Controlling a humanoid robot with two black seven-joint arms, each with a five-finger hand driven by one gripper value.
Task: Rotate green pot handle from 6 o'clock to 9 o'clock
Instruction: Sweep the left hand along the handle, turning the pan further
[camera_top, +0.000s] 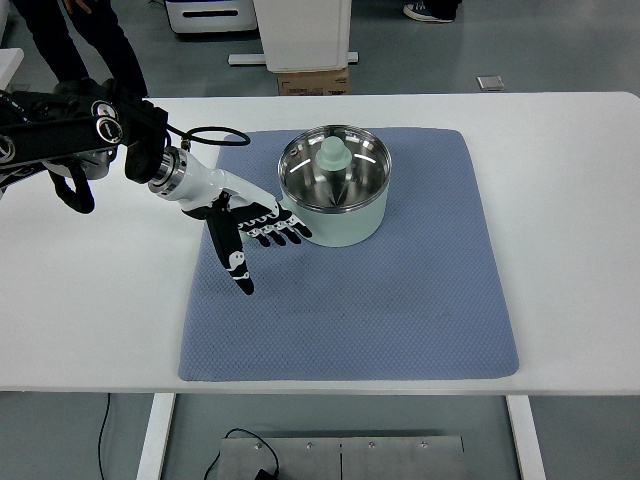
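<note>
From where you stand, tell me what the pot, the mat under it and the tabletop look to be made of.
Green pot: pale mint outside, likely enamel or painted metal; the inside is shiny, mirror-like bare metal, probably steel.
Mat: blue-grey and matte with a fine dimpled weave, so fabric or textured foam; hard to say which.
Table: smooth flat white top, likely laminate.
Left hand: white shell with black fingers, seemingly plastic.

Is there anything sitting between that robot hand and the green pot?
Nothing visible. The left hand is open right beside the pot, its fingers reaching the pot's left side, with the pot's handle and the blue mat beneath.
</note>
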